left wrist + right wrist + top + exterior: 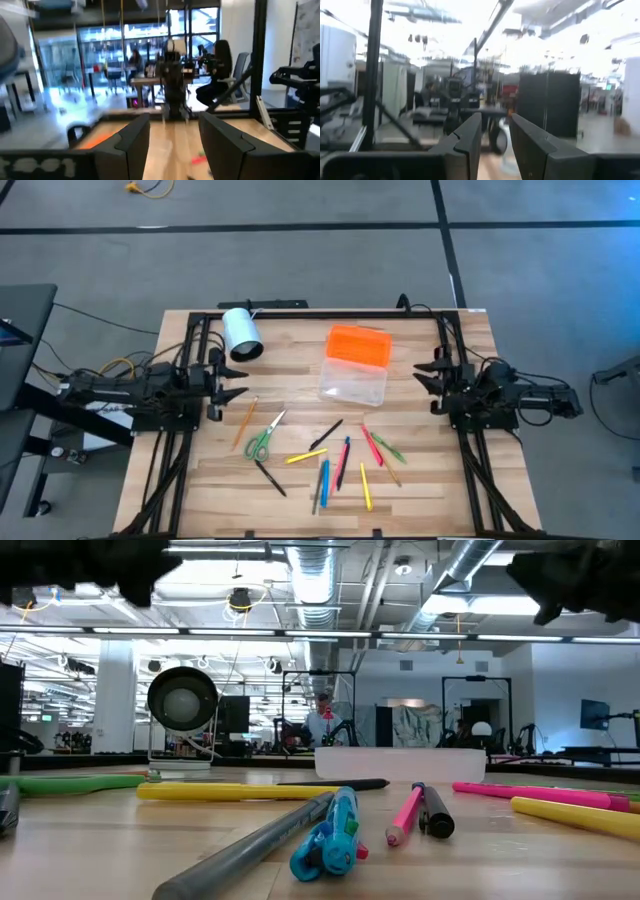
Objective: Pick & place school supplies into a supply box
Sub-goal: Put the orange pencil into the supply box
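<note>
**Observer:** Start from above. What have you got?

**Operator:** In the high view the supply box (354, 366) lies at the far middle of the table, orange lid swung back, clear body looking empty to me. None of the school supplies are in it. The green-handled scissors (263, 439), an orange pencil (245, 422) and the loose spread of pens (340, 465) all lie on the wood on the near side of the box. A white cylinder (241, 334) lies far left. My left gripper (228, 381) sits at the left edge and my right gripper (432, 380) at the right edge, both well apart from everything.

**Observer:** And from table height?

**Operator:** The low view puts a blue pen (328, 837), a grey one (252, 848) and a pink pencil (405, 816) close to the lens, with the box's clear wall (400, 762) beyond. No gripper is down among them.

**Observer:** Your wrists?

**Operator:** In the left wrist view my fingers (132, 142) stand apart with nothing between them; the orange lid (97, 141) peeks past one. In the right wrist view the fingers (468, 135) show a narrower gap, also empty.

**Observer:** So progress?

**Operator:** I'd judge nothing is placed yet; every item is left to pick.
</note>
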